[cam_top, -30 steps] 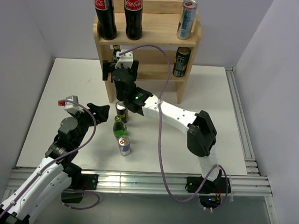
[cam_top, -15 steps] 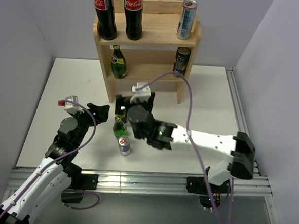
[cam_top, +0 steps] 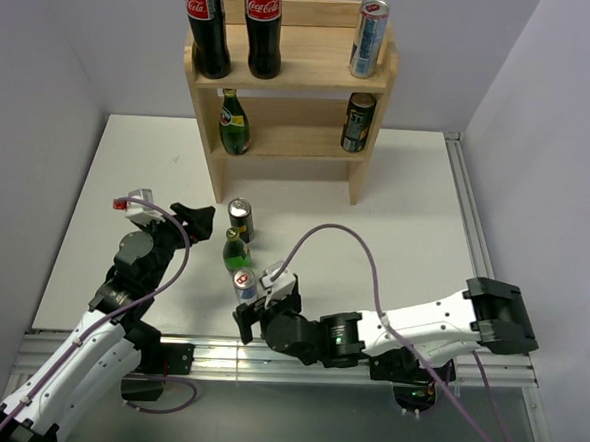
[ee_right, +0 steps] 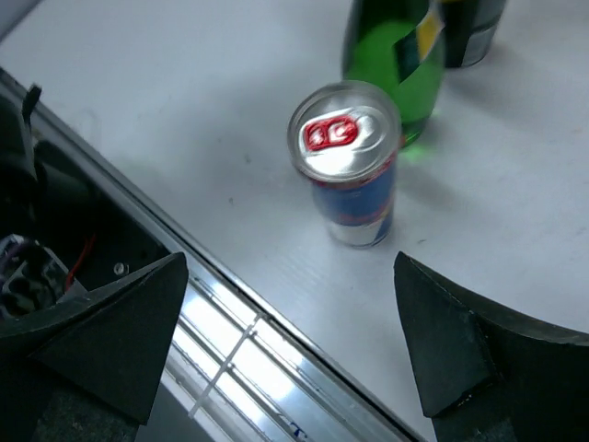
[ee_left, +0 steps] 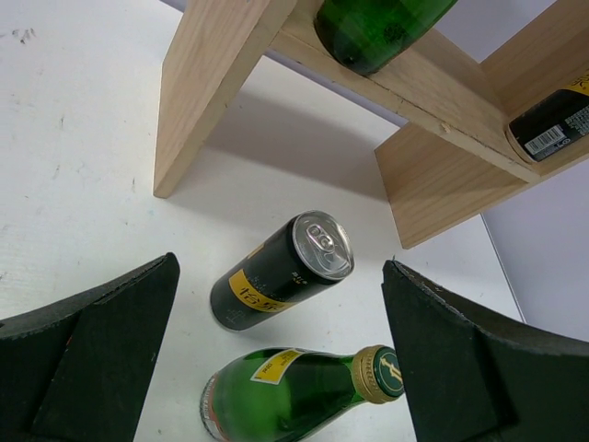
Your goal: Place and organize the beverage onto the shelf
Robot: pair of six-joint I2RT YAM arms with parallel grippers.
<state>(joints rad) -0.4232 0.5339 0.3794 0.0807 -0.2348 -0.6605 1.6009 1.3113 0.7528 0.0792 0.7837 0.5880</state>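
The wooden shelf (cam_top: 289, 75) stands at the back. Its top tier holds two cola bottles (cam_top: 206, 25) and a silver can (cam_top: 368, 37). Its lower tier holds a green bottle (cam_top: 233, 123) and a black can (cam_top: 357, 122). On the table stand a black can (cam_top: 239, 219), a green bottle (cam_top: 236, 249) and a blue-silver can (cam_top: 245, 287). My left gripper (cam_top: 198, 226) is open and empty, just left of them; its view shows the black can (ee_left: 281, 272) and the green bottle (ee_left: 294, 401). My right gripper (cam_top: 261, 312) is open and empty, just in front of the blue-silver can (ee_right: 350, 175).
The metal rail (cam_top: 297, 359) runs along the table's front edge, right under my right gripper, and it also shows in the right wrist view (ee_right: 239, 354). The shelf's left side panel (ee_left: 207, 83) stands beyond the black can. Grey walls close in both sides.
My right arm has drawn back from the shelf's lower tier, leaving the green bottle there, and swung down to the front edge by the blue-silver can. The left arm has not moved.
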